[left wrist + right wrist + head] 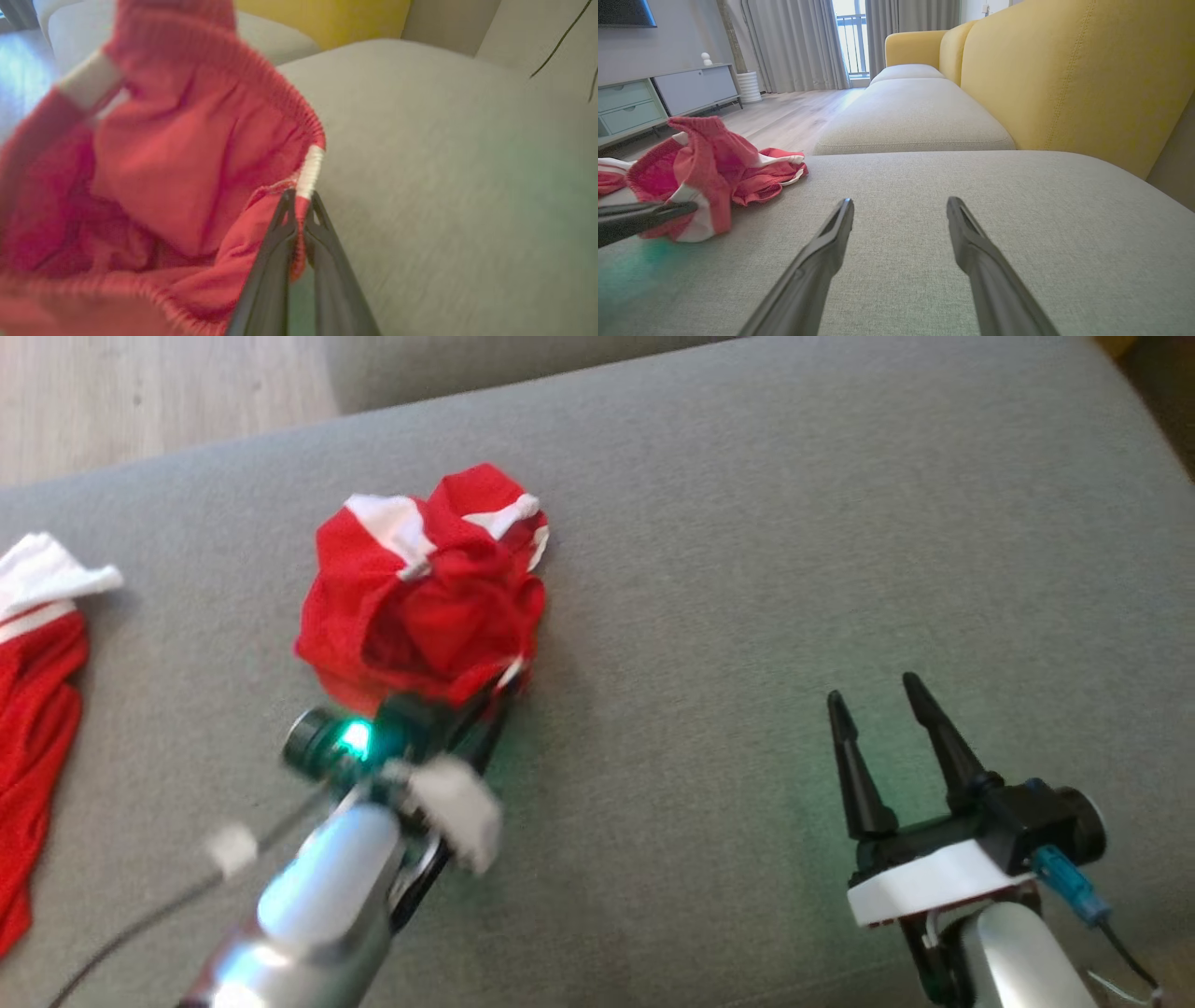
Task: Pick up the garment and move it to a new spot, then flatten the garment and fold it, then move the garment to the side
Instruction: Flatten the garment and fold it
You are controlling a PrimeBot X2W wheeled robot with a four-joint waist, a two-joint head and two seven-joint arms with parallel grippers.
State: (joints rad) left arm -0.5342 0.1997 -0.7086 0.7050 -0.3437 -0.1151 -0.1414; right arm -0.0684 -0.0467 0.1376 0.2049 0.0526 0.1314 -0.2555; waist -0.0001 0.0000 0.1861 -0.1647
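The left pincer (pixel 300 196) is clamped on the garment (pixel 420 597), its two fingers pressed together on the hem where a white stripe (pixel 310 170) meets the red cloth. The right pincer (pixel 873 689) hangs with its fingers apart and holds nothing, well away to the right over bare cushion.

The garment is a bunched red and white heap on the grey sofa cushion (pixel 747 569), toward its left. By the look of it, only the first grasp is made: carrying it to a new spot, flattening, folding and setting it aside are all left.

Between the two pincers the cushion offers broad open room. The cushion's far edge and the floor (pixel 140 392) lie beyond the heap. A second red cloth (pixel 37 709) lies apart at the left, and a yellow backrest (pixel 1064 70) bounds the right.
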